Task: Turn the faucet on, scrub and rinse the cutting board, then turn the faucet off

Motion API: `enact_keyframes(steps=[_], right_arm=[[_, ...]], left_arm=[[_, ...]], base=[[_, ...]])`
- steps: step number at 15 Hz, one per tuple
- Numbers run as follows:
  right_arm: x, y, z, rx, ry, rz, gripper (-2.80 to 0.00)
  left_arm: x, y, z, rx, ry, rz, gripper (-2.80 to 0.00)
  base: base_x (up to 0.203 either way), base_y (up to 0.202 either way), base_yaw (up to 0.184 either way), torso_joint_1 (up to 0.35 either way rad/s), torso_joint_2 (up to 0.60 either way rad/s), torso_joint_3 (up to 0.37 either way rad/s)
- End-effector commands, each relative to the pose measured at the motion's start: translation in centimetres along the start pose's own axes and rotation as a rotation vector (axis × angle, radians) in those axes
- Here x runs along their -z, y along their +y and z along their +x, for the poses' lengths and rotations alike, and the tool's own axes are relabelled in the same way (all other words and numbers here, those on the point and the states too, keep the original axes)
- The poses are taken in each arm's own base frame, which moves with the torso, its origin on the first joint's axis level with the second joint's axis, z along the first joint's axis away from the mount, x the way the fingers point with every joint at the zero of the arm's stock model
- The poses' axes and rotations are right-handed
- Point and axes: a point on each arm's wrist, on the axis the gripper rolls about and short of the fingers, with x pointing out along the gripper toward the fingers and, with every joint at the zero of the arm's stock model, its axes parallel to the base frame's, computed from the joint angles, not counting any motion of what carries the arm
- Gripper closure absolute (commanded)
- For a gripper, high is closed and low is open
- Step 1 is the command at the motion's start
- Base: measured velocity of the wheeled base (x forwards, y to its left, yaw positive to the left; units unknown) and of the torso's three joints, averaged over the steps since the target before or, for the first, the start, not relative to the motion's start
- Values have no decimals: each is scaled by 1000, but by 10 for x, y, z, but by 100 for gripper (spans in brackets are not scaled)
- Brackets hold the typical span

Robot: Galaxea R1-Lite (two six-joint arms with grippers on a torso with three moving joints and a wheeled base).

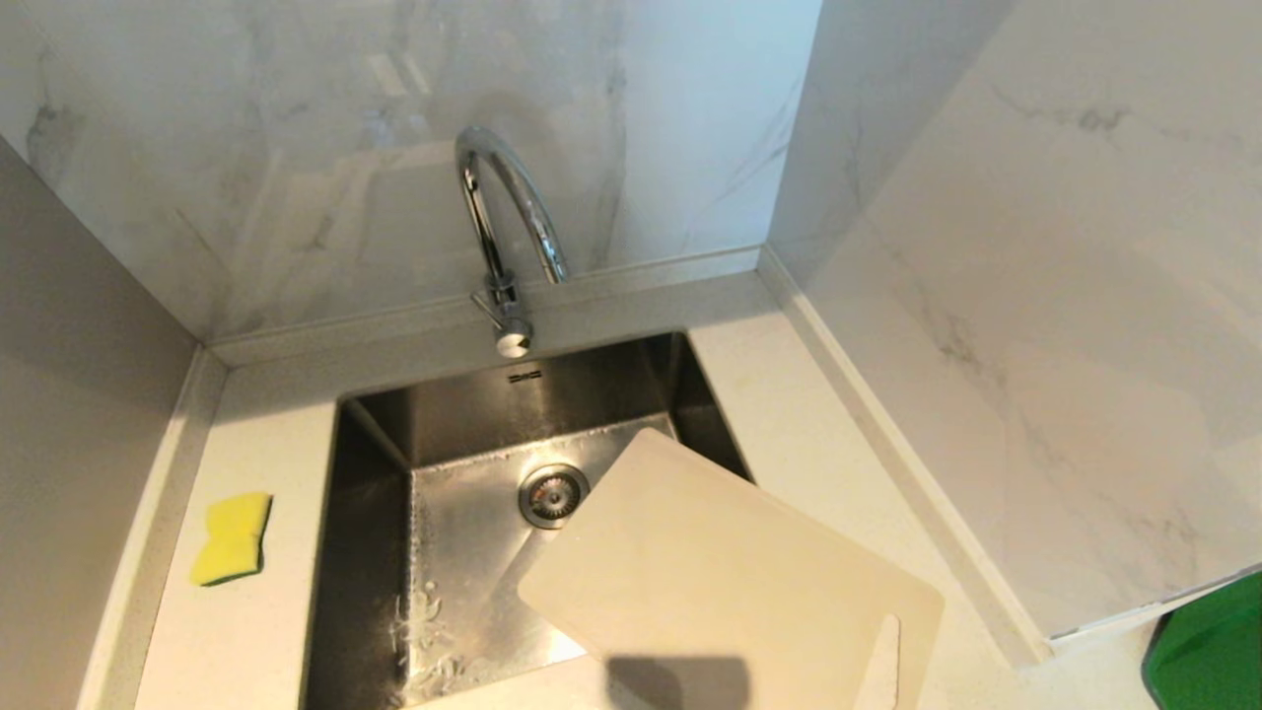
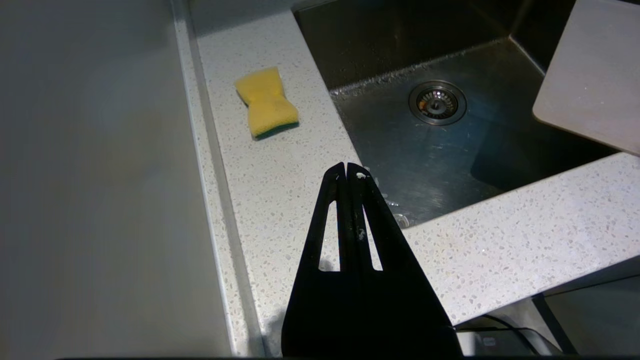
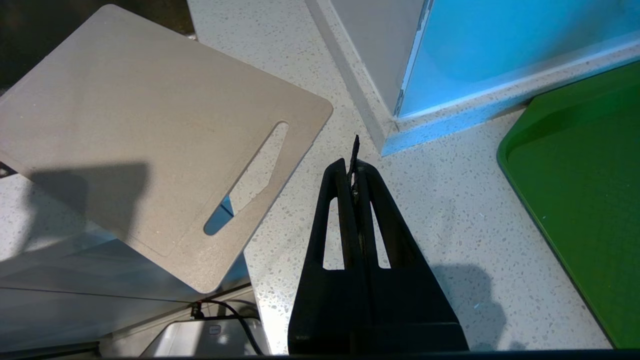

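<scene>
The chrome gooseneck faucet [image 1: 505, 222] stands behind the steel sink [image 1: 385, 513], its lever knob [image 1: 513, 340] at the base; no water runs. The cream cutting board [image 1: 720, 582] lies tilted over the sink's near right corner, slot handle toward the counter's front edge; it also shows in both wrist views [image 2: 595, 75] [image 3: 150, 130]. My left gripper [image 2: 347, 169] is shut and empty above the counter, left of the sink's front corner. My right gripper [image 3: 353, 167] is shut above the counter right of the board, with only a thin dark sliver poking out between its tips. Neither arm shows in the head view.
A yellow-green sponge [image 1: 233, 537] [image 2: 267, 102] lies on the counter left of the sink. A green tray [image 3: 585, 200] [image 1: 1208, 651] sits on the counter at the far right. Marble walls close in the back and right; a grey panel stands on the left. The drain [image 1: 552, 495] is uncovered.
</scene>
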Motion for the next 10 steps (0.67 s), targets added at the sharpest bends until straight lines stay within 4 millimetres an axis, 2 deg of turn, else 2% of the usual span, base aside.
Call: enact_keyframes(steps=[1, 10], right_arm=[[0, 0, 0, 1, 2, 1, 0], [0, 0, 0, 1, 2, 1, 0]], left_arm=[[1, 0, 0, -2, 1, 1, 0], [1, 0, 0, -1, 0, 1, 0]], base=[[0, 0, 0, 0, 0, 0], [0, 0, 0, 0, 0, 0]])
